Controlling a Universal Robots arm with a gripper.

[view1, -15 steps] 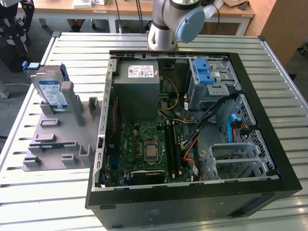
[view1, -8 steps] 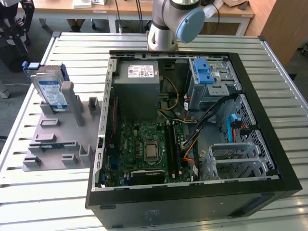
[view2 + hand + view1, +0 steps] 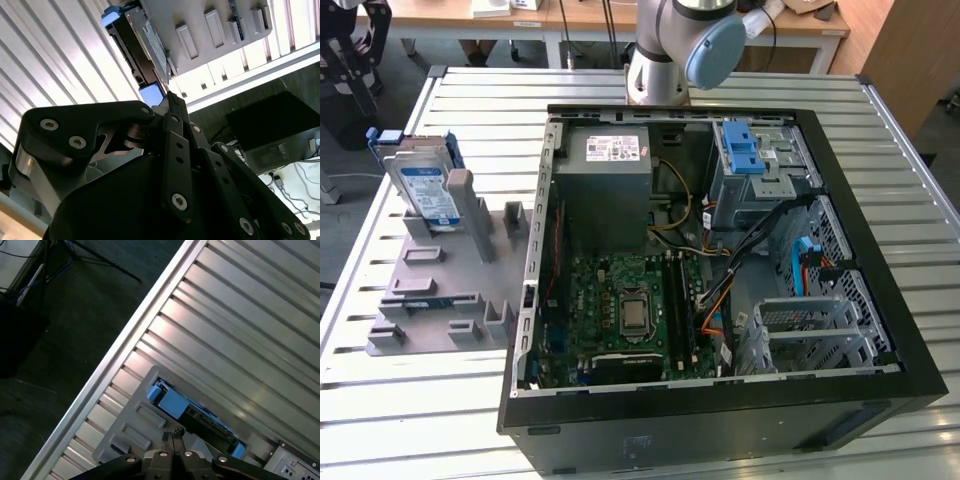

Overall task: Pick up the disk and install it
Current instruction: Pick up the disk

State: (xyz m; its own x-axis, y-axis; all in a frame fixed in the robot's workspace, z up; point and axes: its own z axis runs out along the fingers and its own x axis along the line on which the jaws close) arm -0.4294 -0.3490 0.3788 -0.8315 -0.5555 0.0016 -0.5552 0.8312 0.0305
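Observation:
The disk (image 3: pixel 428 188) stands on edge in a slot of the grey holder block (image 3: pixel 450 275) at the exterior view's left, its blue-and-white label facing out and its blue carrier frame round the edges. In both wrist views the disk (image 3: pixel 192 414) (image 3: pixel 145 47) lies just beyond the fingertips, apart from them. My gripper (image 3: pixel 173 436) (image 3: pixel 171 100) is shut, its black fingers pressed together with nothing between them.
An open black computer case (image 3: pixel 720 410) fills the middle of the slatted metal table (image 3: pixel 390 420). Inside it are a motherboard (image 3: pixel 630 310), a grey power supply (image 3: pixel 605 185), a drive cage with a light-blue latch (image 3: pixel 745 150) and a metal bay (image 3: pixel 820 325). The arm's base (image 3: pixel 665 60) stands behind the case.

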